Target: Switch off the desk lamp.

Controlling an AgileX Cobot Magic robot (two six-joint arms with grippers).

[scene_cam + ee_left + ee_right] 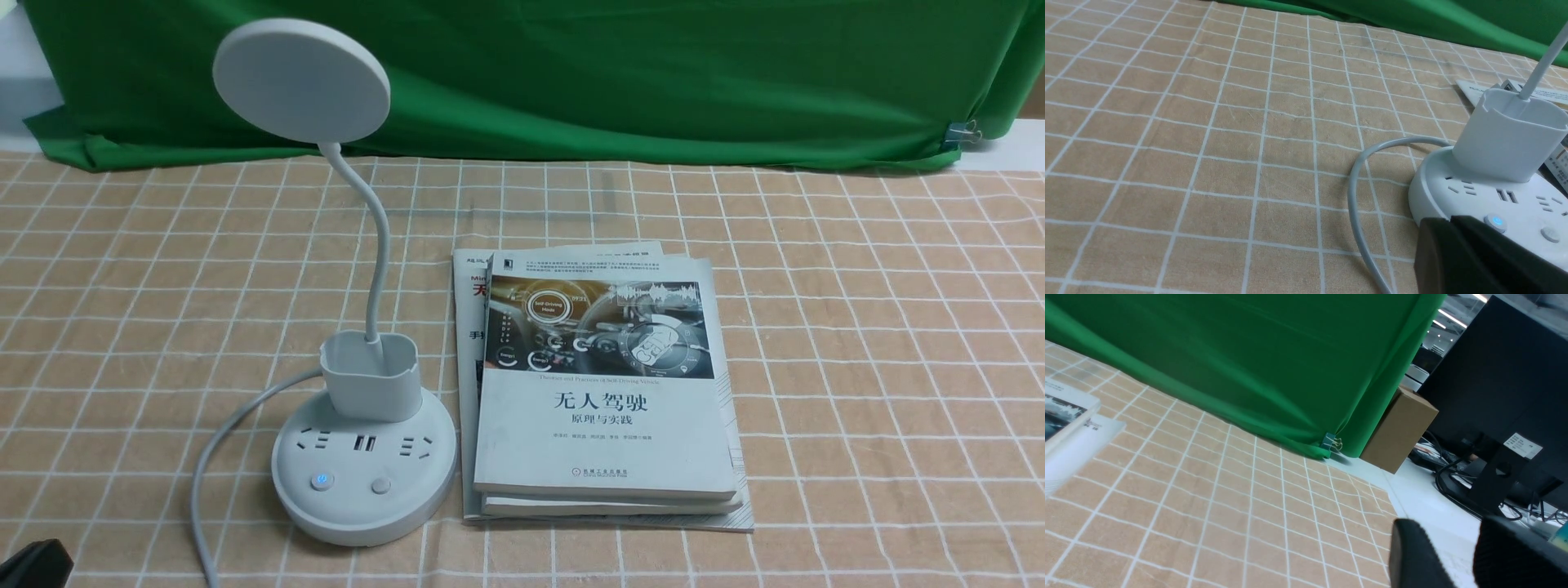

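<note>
1. Black two-fingered left gripper (pixel 1453 222): clenched on nothing, poised at the near left corner of the front view. Probably kept narrow to serve as a blunt pressing tip; close enough for a short reach.
2. Grey round cable (pixel 226 430): looped out from behind the lamp's base and along its left side, away from the buttons. Best left untouched, to avoid dragging the base.
3. White desk lamp with flat disc head (pixel 302 80): upright on the beige, white-gridded tabletop (pixel 882 392), left of centre, with buttons facing the robot, handy for a press from above. No clear glow on the head, but a blue light in the small round left button (pixel 322 481); likely the switch to press, squarely and gently, to avoid sliding the base or hitting the plain grey button (pixel 381 485).
4. Stack of paperback books with pale covers (pixel 604 425): flat just beside the base, probably mere surroundings for this job.
5. Black right gripper (pixel 1447 526): fingers parted, released, holding nothing; off to the right of the books, likely idle because of the lamp's place on the left.
</note>
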